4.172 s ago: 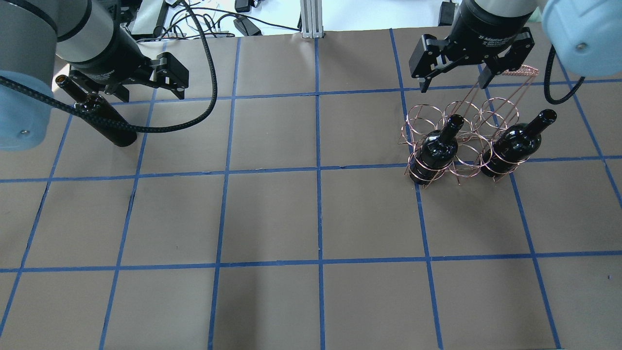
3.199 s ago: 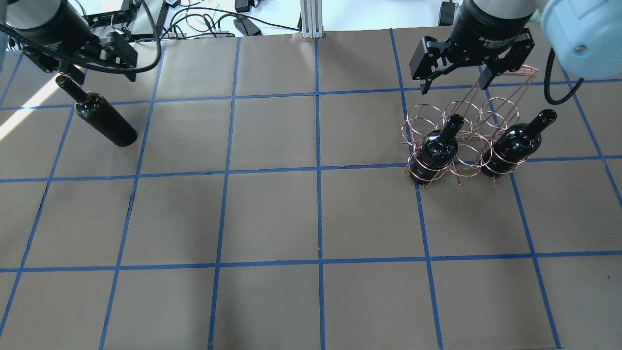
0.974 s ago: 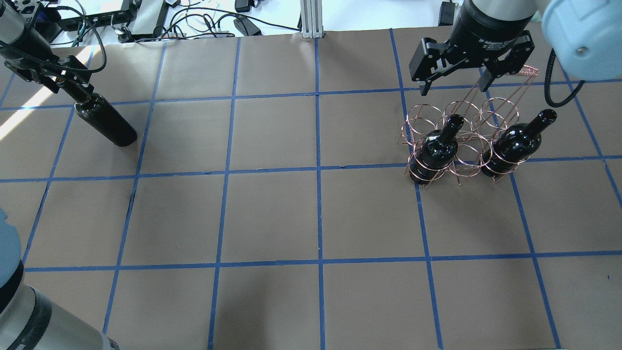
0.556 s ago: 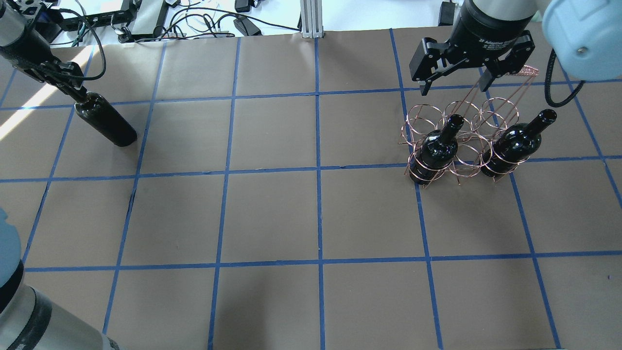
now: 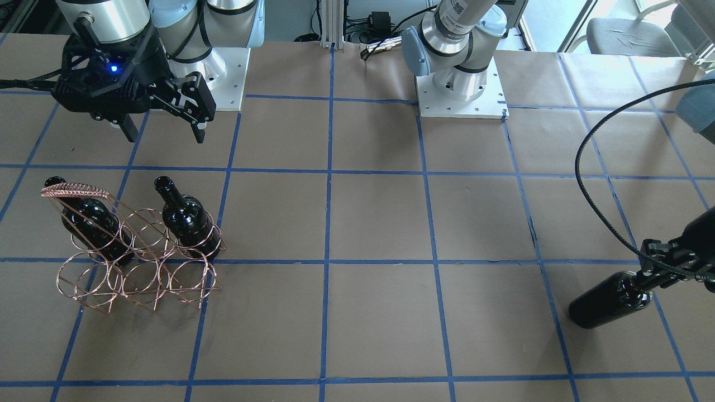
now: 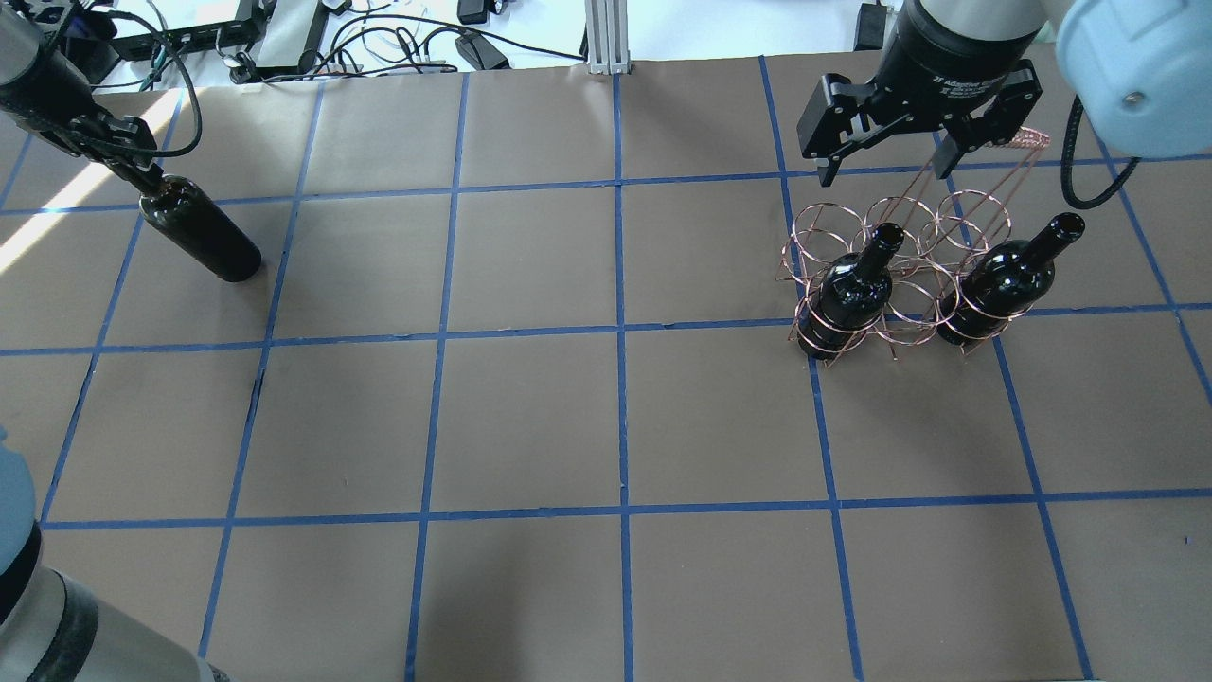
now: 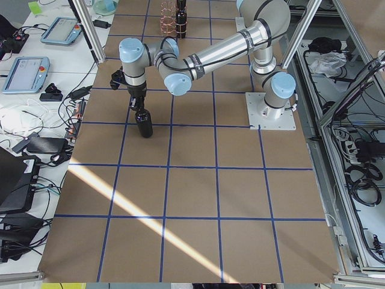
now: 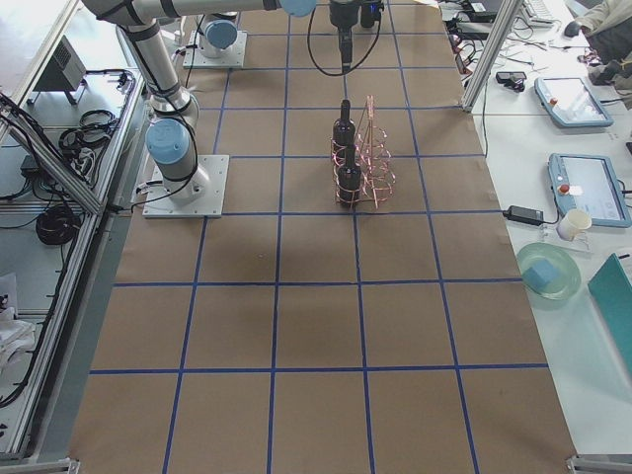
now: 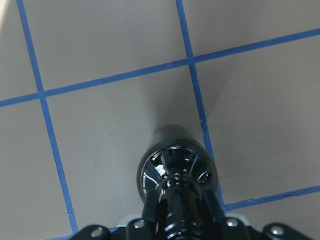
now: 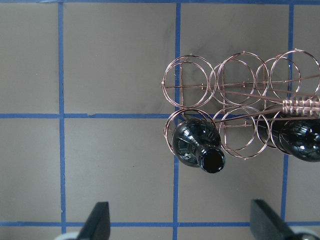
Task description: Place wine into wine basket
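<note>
A near-black wine bottle (image 6: 201,239) stands at the table's far left, also in the front view (image 5: 606,300) and the left side view (image 7: 144,123). My left gripper (image 6: 128,159) is shut on its neck; the left wrist view shows the fingers (image 9: 150,212) at either side of the neck above the bottle's shoulder (image 9: 175,167). The copper wire wine basket (image 6: 1018,140) stands at the far right with two look-alike bottles (image 6: 855,289) (image 6: 997,275) in its near row. My right gripper (image 6: 882,170) hangs open and empty above the basket (image 10: 300,105).
Brown paper with a blue tape grid covers the table (image 6: 615,426). Cables and boxes (image 6: 398,43) lie beyond the far edge. The basket's back row of rings (image 10: 185,85) and the middle near ring hold nothing. The left arm's cable (image 5: 592,167) loops over the table.
My left arm swung out to the table's left and its gripper closed on the bottle's neck. The bottle has shifted slightly since half a second ago. The right gripper and basket have not moved.
</note>
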